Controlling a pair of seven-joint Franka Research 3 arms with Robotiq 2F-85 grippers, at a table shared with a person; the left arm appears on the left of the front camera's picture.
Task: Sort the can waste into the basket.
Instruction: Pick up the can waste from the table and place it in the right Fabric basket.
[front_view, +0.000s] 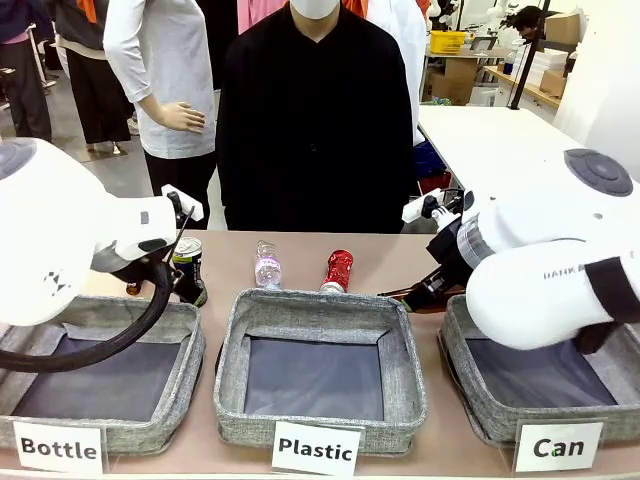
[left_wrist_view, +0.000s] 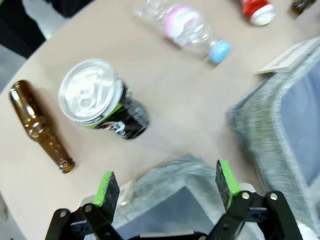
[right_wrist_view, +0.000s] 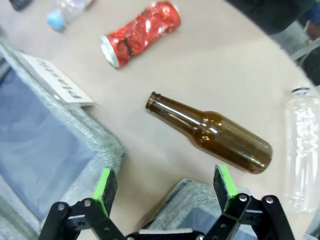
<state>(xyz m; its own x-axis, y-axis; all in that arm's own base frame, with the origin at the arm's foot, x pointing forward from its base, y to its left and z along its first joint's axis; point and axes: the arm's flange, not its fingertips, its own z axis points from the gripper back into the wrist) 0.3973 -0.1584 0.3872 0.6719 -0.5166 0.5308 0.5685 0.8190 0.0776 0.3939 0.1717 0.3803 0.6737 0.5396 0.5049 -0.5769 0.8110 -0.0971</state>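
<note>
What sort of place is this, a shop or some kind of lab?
Probably a robotics lab trying out waste sorting: white left arm and right arm at a table, Bottle basket, Plastic basket and Can basket, cardboard boxes behind.

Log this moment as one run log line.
left claw open, black can ahead | right claw open, brown bottle ahead | red can lying on table | both cans outside Can basket

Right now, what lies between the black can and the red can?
A clear plastic bottle lies between the black can and red can, seen in the front view.
</note>
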